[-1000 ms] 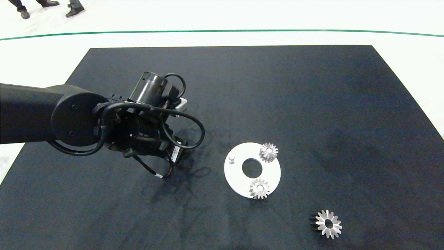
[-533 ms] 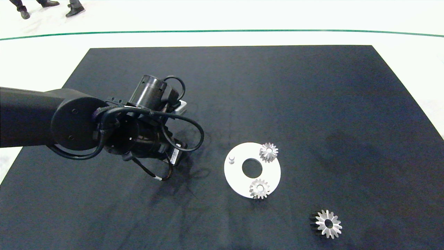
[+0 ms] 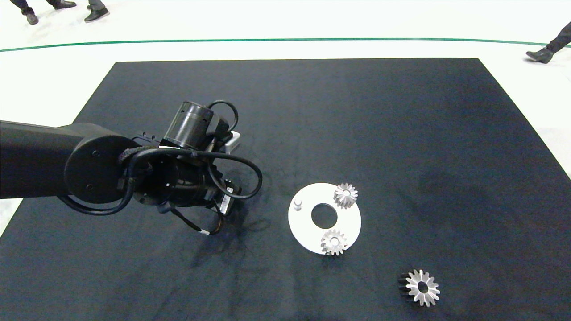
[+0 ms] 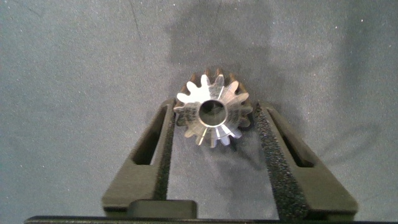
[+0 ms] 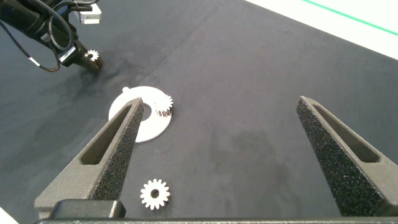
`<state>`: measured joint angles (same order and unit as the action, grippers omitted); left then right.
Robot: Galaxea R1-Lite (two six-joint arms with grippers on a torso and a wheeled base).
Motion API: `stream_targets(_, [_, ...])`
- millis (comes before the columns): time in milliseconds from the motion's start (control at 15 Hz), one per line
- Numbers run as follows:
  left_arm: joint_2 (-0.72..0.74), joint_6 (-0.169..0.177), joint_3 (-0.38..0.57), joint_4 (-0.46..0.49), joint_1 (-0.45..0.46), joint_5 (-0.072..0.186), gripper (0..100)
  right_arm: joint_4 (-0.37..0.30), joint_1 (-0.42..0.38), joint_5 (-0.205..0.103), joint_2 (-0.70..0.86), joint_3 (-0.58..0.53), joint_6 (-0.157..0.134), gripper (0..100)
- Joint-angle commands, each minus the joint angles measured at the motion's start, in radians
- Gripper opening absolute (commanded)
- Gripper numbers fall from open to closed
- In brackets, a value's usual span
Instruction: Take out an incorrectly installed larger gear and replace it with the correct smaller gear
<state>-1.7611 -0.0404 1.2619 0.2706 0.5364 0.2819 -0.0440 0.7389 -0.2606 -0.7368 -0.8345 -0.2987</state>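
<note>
On the black mat (image 3: 401, 133), a white disc (image 3: 308, 232) with a round centre hole is seen just below the middle of the head view. Two small silver gears are seated on it: one (image 3: 345, 195) at about 1 o'clock on the disc, the other (image 3: 333, 242) at about 5 o'clock, while a bare short peg (image 3: 298, 204) stands at about 10 o'clock. The larger gear (image 3: 422, 288) is laid flat on the mat, well apart from the disc, toward 4 o'clock from it. The left gripper (image 4: 213, 121) is held low over the mat at 9 o'clock from the disc, and the smaller gear (image 4: 213, 112) is clamped between its two fingers (image 4: 163, 134), with both pads pressed against the teeth; in the head view this gear is hidden under the arm. The right gripper (image 5: 221, 134) is spread wide with nothing between its fingers, and is kept high above the mat, outside the head view. Shoes (image 3: 96, 14) of people are seen on the white floor beyond the mat's far edge.
</note>
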Motion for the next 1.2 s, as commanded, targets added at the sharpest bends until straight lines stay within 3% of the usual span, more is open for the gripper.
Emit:
stream_targets(67, [0.003, -0.001, -0.004, 0.001, 0.001, 0.002, 42, 0.0, 0.0, -0.002, -0.004, 0.0, -0.002, 100])
stream_targets(333, [0.037, -0.03, -0.062, -0.03, 0.004, 0.003, 35, 0.0, 0.0, -0.002, -0.004, 0.002, -0.002, 100])
stream_targets(400, [0.051, -0.038, -0.102, -0.079, 0.004, 0.0, 33, 0.0, 0.0, -0.002, -0.003, 0.002, -0.003, 100])
stream_targets(600, [0.074, -0.038, -0.145, -0.116, 0.004, 0.0, 27, 0.0, 0.002, 0.0, -0.001, 0.002, -0.002, 100])
stream_targets(800, [0.127, -0.042, -0.147, -0.12, 0.005, -0.003, 21, 0.0, 0.002, 0.001, 0.0, 0.002, -0.002, 100])
stream_targets(933, [0.18, -0.073, -0.147, -0.117, 0.011, -0.003, 17, 0.0, 0.002, 0.001, 0.0, 0.002, -0.002, 100])
stream_targets(1200, [0.232, -0.075, -0.136, -0.105, 0.111, -0.001, 9, 0.001, 0.002, 0.001, -0.003, 0.008, -0.003, 100])
